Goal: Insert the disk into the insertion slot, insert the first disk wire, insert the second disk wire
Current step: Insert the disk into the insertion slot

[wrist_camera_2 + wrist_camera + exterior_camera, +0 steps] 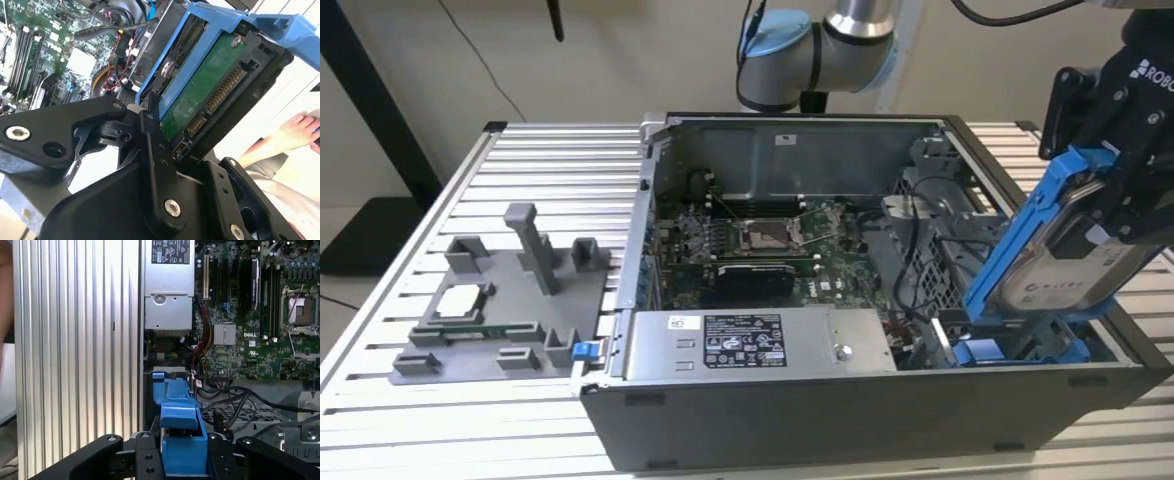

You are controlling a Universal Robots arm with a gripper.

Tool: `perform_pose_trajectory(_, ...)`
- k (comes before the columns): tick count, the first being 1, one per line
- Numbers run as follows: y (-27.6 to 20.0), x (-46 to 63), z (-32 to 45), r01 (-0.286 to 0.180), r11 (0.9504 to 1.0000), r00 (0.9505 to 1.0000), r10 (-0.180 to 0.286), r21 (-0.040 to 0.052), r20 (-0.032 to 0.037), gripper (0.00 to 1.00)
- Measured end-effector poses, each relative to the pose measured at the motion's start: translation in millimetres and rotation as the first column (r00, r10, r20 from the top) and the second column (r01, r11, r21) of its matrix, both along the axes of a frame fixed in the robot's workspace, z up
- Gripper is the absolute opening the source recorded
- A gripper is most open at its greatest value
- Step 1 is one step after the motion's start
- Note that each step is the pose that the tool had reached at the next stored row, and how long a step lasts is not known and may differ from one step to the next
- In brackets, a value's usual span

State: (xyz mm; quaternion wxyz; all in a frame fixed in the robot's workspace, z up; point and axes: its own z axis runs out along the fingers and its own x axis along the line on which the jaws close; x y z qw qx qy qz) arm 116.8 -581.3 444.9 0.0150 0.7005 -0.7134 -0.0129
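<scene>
Disk [1051,270] in its blue carrier is clamped by the gripper [1118,195], jaws closed on the raised end. In the first wrist view, black fingers [145,460] sit either side of the blue frame. The disk stands steeply tilted. Its low end is just above the insertion slot [1014,347], in the near case corner on the exterior view's right, and its top end leans up toward that same right.

Judgement: step one is in hand, with the disk just above the bay but not yet seated flat. Neither wire step is done. The disk connector [222,97] is bare in the second wrist view, nothing plugged in. Loose black cables [235,395] lie in the case beside the bay.

Surface and room:
- **Ribbed aluminium tabletop** [480,430] carries everything.
- **Open computer case** [854,425] covers its middle and runs toward the exterior view's right edge.
- **Inside the case:** motherboard [747,235] on the floor, silver power supply [747,343] along the near wall.
- **Grey fixture block** [520,310] sits well apart, near the tabletop's left edge in the exterior view, with a small chip [460,300] on it.
- **Robot arm** [817,45] rises behind the far edge, with a plain beige wall [627,60] behind it.
- **A person's hand** [295,132] shows past the disk in the second wrist view, apart from it.
</scene>
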Motion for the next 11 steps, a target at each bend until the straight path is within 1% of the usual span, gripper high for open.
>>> perform_pose_trajectory(3, 0.0, 0.0, -2.4, 0.000, 1.0000, 1.0000, 0.000, 0.0000, -0.0025, 0.00)
perform_pose_trajectory(7, 0.0, -0.1, -5.6, 0.000, 1.0000, 0.9999, 0.000, -0.0004, -0.0113, 0.00)
perform_pose_trajectory(11, 0.0, 0.0, -6.4, 0.000, 1.0000, 0.9999, 0.000, -0.0005, -0.0118, 0.00)
